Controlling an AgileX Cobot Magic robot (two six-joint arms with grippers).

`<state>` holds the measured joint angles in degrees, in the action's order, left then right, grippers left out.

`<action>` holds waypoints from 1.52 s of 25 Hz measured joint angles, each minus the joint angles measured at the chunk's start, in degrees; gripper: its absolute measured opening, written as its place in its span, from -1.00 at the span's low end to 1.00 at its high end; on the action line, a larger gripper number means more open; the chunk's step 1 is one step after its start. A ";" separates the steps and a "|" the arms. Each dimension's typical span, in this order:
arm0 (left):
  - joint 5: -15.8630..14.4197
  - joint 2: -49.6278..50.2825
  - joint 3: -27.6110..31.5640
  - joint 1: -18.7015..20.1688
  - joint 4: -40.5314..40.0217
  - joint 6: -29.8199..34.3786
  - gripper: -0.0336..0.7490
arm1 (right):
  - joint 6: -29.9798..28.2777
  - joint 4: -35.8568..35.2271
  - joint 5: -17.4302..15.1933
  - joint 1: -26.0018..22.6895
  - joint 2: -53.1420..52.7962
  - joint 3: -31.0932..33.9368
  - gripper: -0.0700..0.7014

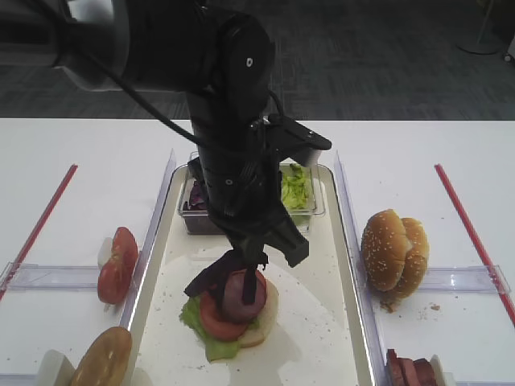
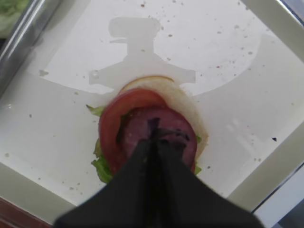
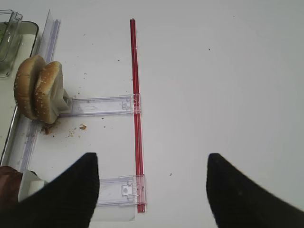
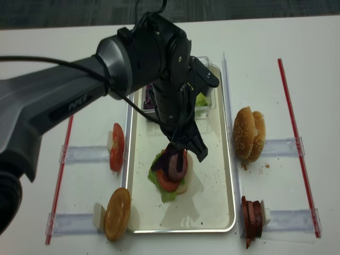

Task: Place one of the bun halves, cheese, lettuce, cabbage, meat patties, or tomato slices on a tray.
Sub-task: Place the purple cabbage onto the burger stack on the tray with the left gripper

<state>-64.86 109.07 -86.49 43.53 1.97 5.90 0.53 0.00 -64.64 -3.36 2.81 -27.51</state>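
In the middle of the tray point(image 1: 157, 241), nearer its front edge, a small stack is being built: lettuce point(image 1: 211, 339) at the bottom on a pale bun half point(image 1: 264, 315), then a tomato slice point(image 1: 216, 318), then a meat patty point(image 1: 241, 294). The left gripper point(image 1: 251, 272) hangs right over the patty with its tips pressed together, pinching a clump of purple cabbage point(image 1: 211, 277) that droops toward the stack. It looks ready to drop it on top, so the layers stay in order.

The left wrist view looks straight down and shows the round patty sitting inside the tomato ring. The high views show more: spare bun halves point(image 1: 394, 251) standing on the table right of the tray, and the cabbage hanging loose. The right gripper point(image 3: 152, 190) waits over bare table, its two tips spread wide, holding nothing.
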 joint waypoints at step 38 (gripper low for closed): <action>-0.30 4.54 0.00 0.00 0.19 2.03 -0.92 | -0.12 0.00 0.00 0.00 0.00 0.00 0.50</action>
<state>-65.15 113.61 -86.49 43.53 2.16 7.93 0.41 0.00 -64.64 -3.36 2.81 -27.51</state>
